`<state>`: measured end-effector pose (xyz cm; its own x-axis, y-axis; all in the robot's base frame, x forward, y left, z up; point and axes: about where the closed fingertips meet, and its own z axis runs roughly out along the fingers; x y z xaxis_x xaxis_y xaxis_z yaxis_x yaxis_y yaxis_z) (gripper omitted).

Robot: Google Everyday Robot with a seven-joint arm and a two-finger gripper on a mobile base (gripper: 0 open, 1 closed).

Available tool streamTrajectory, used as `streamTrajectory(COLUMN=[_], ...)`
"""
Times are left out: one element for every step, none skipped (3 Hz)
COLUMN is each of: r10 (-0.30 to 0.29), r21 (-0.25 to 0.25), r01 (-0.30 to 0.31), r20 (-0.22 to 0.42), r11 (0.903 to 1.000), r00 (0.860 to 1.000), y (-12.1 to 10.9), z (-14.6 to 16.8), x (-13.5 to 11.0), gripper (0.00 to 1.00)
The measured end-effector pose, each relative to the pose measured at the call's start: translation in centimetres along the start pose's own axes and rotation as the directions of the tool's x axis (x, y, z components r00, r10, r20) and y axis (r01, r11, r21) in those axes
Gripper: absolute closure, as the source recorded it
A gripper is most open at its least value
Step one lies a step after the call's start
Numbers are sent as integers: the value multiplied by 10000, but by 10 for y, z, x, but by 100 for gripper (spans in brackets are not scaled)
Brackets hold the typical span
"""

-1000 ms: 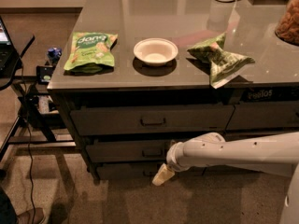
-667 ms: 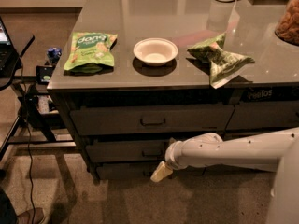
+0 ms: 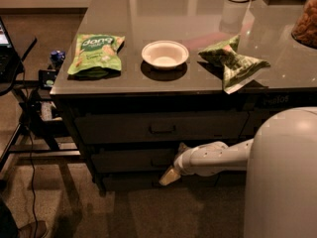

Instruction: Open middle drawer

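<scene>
The middle drawer (image 3: 126, 160) is a wide dark front of medium height under the counter, below the taller top drawer (image 3: 124, 128), and it sits flush and closed. My gripper (image 3: 174, 162) is at the end of the pale arm (image 3: 218, 157) that reaches in from the right. It sits right against the middle drawer's front, near its centre. The drawer's small pull handle is just left of the gripper.
On the grey countertop (image 3: 198, 14) lie a green snack bag (image 3: 95, 53), a white bowl (image 3: 165, 54) and a crumpled green bag (image 3: 233, 61). The top drawer's handle (image 3: 162, 129) shows. A slim bottom drawer (image 3: 129, 182) is below. A stand with cables (image 3: 34, 118) is at left. My pale body (image 3: 282, 177) fills the lower right.
My gripper has lowered a little against the middle drawer's front. My arm's bulky part has swung into the lower right foreground. The drawer has not moved.
</scene>
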<state>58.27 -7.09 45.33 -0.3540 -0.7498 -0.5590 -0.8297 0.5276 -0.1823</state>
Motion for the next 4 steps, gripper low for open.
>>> streamTrajectory(r10=[15, 92, 58, -49], r21=[-68, -141, -231, -574], r01=[-14, -91, -56, 42], r20=[70, 98, 84, -110], r11=[10000, 9999, 9997, 9983], r00=[10000, 9999, 9999, 9999], y=[2, 4, 5, 17], z=[19, 34, 45, 47], x=[0, 3, 5, 9], gripper=[0, 0, 0, 0])
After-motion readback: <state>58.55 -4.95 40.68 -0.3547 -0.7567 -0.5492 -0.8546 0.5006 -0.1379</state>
